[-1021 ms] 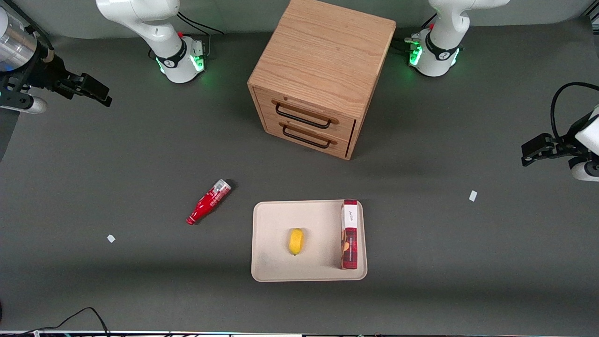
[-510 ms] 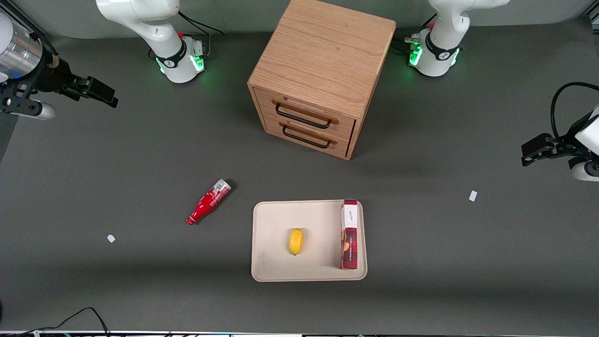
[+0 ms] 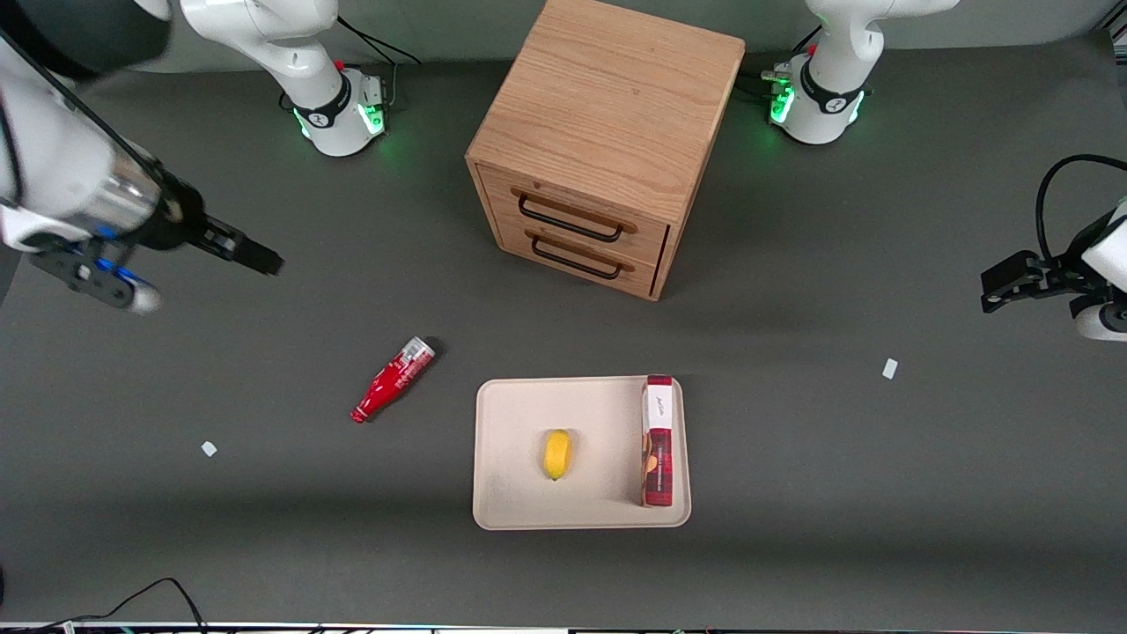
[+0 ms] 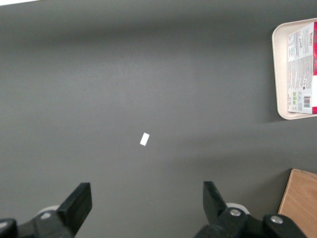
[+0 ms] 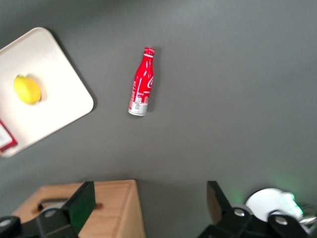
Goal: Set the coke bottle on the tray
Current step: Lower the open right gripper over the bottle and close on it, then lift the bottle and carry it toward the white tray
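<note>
We see the small red contoured coke bottle (image 3: 393,379) with white script lying on its side on the dark grey bench (image 3: 792,440), not yet on the flat cream rectangular tray (image 3: 515,458) with rounded corners and a low rim. The bottle rests just beside the tray on the working arm's end, apart from its rim, with its red-capped neck pointing toward the front camera and its silvery-grey base end farther from that camera. On the tray we find a small yellow lemon-like fruit (image 3: 556,453) near the middle and a flat red-and-white rectangular box (image 3: 659,440) lying along the rim nearest the parked arm's end. The wooden two-drawer cabinet (image 3: 607,141) with dark handles stands farther from the front camera than the tray, and well apart from the bottle. The right arm's black two-finger gripper (image 3: 255,259) hangs above bare bench toward the working arm's end, farther from the front camera than the bottle and clear of it. In the right wrist view the jaws stand wide apart and hold nothing, the bottle (image 5: 141,82) showing whole between the tray (image 5: 54,109) and open bench. Two small white scraps (image 3: 209,449) lie on the bench, one at each end.
</note>
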Controlling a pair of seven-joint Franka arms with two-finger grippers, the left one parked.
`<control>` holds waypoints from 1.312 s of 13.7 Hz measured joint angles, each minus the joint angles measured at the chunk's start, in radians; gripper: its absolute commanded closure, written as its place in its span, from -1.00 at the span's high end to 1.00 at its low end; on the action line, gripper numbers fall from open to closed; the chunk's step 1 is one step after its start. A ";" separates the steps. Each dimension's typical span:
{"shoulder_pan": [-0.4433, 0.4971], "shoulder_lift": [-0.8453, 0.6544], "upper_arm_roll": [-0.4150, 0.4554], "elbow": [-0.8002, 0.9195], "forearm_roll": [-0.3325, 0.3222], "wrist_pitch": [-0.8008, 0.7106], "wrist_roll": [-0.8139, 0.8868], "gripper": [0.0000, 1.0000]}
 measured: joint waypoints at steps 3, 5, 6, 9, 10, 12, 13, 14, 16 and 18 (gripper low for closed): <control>0.009 0.129 0.027 -0.077 0.000 0.147 0.158 1.00; 0.014 0.191 0.028 -0.193 -0.003 0.308 0.198 1.00; 0.015 0.218 0.029 -0.259 -0.016 0.401 0.211 1.00; 0.015 0.307 0.028 -0.418 -0.126 0.675 0.290 1.00; 0.016 0.337 0.028 -0.449 -0.162 0.741 0.312 1.00; 0.017 0.381 0.028 -0.495 -0.201 0.859 0.341 0.98; 0.017 0.393 0.028 -0.511 -0.210 0.902 0.346 0.11; 0.017 0.400 0.028 -0.520 -0.217 0.924 0.350 -0.99; 0.017 0.403 0.028 -0.524 -0.225 0.936 0.351 -1.00; 0.017 0.403 0.029 -0.524 -0.227 0.936 0.351 -1.00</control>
